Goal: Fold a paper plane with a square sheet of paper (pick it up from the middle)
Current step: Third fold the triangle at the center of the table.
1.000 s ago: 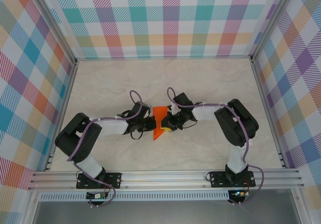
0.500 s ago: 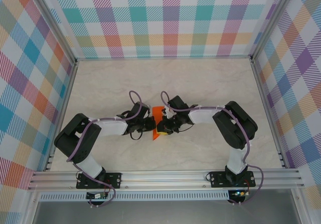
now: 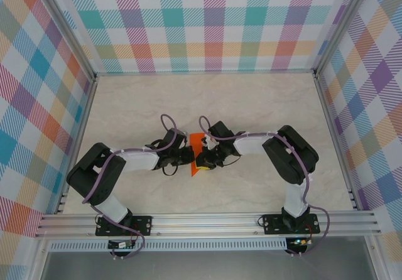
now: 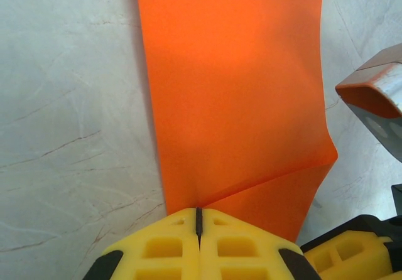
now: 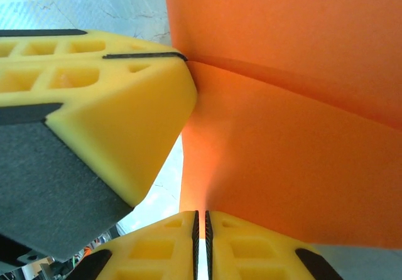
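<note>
The orange sheet of paper (image 3: pixel 196 142), folded into a narrow creased shape, lies mid-table between both arms. In the left wrist view the paper (image 4: pixel 232 91) spreads away from my left gripper (image 4: pixel 198 210), whose jaws are shut on its near edge where a diagonal crease ends. My right gripper (image 5: pixel 201 215) is partly open at another edge of the paper (image 5: pixel 295 135), a thin orange strip showing between its pads. The left gripper's yellow fingers (image 5: pixel 113 85) pinch the crease just beside it. From above, the left gripper (image 3: pixel 188 156) and right gripper (image 3: pixel 202 161) almost touch.
The marble-look tabletop (image 3: pixel 264 104) lies open behind and to both sides of the arms. Checked walls and metal frame rails (image 3: pixel 207 220) enclose the space. The right gripper's yellow finger (image 4: pixel 352 255) sits close at the lower right of the left wrist view.
The right gripper has shifted left, closer to the left gripper, and now covers more of the paper. The left arm has barely moved.
</note>
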### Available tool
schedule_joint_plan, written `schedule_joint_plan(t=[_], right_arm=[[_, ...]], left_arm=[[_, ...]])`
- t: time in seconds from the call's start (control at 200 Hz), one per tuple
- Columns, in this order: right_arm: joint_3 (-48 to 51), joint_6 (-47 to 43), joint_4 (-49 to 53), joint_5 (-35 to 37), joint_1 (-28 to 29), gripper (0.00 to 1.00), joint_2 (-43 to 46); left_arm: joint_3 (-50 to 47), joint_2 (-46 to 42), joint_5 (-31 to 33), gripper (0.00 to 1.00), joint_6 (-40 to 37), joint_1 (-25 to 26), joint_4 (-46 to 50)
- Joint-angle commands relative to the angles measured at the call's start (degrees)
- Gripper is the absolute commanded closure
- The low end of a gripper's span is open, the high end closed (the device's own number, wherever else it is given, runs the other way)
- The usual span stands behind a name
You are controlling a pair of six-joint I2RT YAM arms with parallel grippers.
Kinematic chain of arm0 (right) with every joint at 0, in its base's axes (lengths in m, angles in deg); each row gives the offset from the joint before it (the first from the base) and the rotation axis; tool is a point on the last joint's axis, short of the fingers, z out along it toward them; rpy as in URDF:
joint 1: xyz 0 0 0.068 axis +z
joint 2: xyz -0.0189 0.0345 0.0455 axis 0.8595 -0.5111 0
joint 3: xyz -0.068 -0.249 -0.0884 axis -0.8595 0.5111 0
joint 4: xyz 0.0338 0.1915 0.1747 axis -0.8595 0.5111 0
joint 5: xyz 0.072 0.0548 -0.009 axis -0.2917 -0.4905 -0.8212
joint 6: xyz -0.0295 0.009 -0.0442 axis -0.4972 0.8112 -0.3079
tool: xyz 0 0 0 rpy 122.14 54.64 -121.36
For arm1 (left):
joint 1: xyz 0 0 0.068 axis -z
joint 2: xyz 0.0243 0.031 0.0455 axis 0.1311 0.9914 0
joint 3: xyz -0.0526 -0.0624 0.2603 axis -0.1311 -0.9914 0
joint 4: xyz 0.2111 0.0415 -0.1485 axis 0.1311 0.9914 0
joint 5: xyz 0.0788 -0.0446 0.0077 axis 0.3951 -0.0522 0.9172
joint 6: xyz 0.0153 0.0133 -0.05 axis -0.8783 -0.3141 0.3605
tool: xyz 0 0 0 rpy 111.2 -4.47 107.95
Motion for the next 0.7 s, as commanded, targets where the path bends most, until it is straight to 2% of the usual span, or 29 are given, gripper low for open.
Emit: schedule_joint_plan(t=[0.0, 0.195, 0.475, 0.695], right_arm=[[-1.32, -1.87, 1.98, 0.55, 0.41, 0.86, -1.47], [-2.16, -2.54, 3.58, 1.0, 0.45, 0.86, -1.25], [-0.26, -2.95, -0.5, -0.94, 2.23, 0.88, 1.65], [0.52, -0.71, -2.86, -0.12, 3.7, 0.92, 0.2]], left_arm=[[-1.9, -0.6, 2.37, 1.0, 0.32, -0.02, 2.98], [-2.07, -0.77, 2.56, 1.0, 0.4, -0.02, 2.94], [-2.25, -0.69, 2.63, 1.0, 0.58, -0.02, 2.73], [-2.68, -0.6, 2.47, 1.0, 1.02, -0.02, 2.11]])
